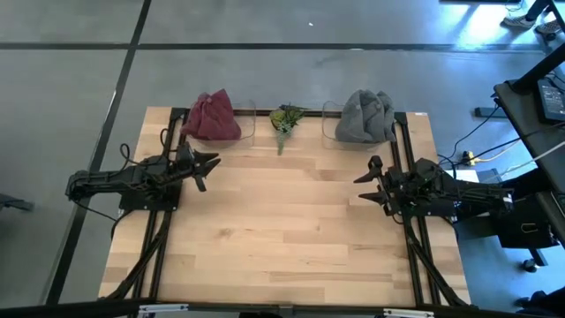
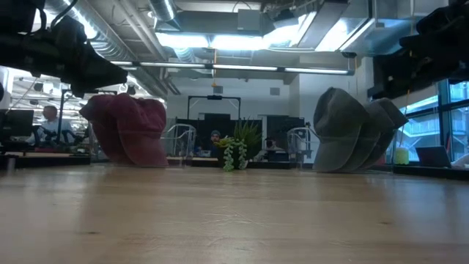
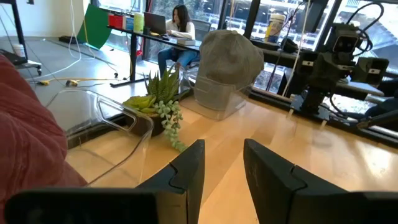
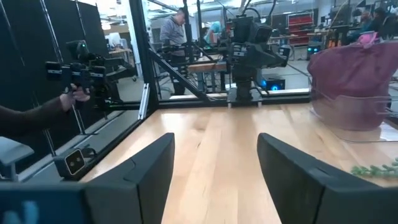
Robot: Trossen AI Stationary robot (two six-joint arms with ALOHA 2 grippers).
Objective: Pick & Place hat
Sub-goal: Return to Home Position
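We see red caps heaped in the left transparent bin and gray caps in the right transparent bin, with a small plant between them. The left gripper and right gripper hover over the wooden table, fingers spread and empty. Sorting looks finished. We judge that homing needs each arm folded inward, clear of the bins.

Ceiling lights glare white in the low view, and the table reflects them dully. From above, the table is evenly lit, with only soft shadows.
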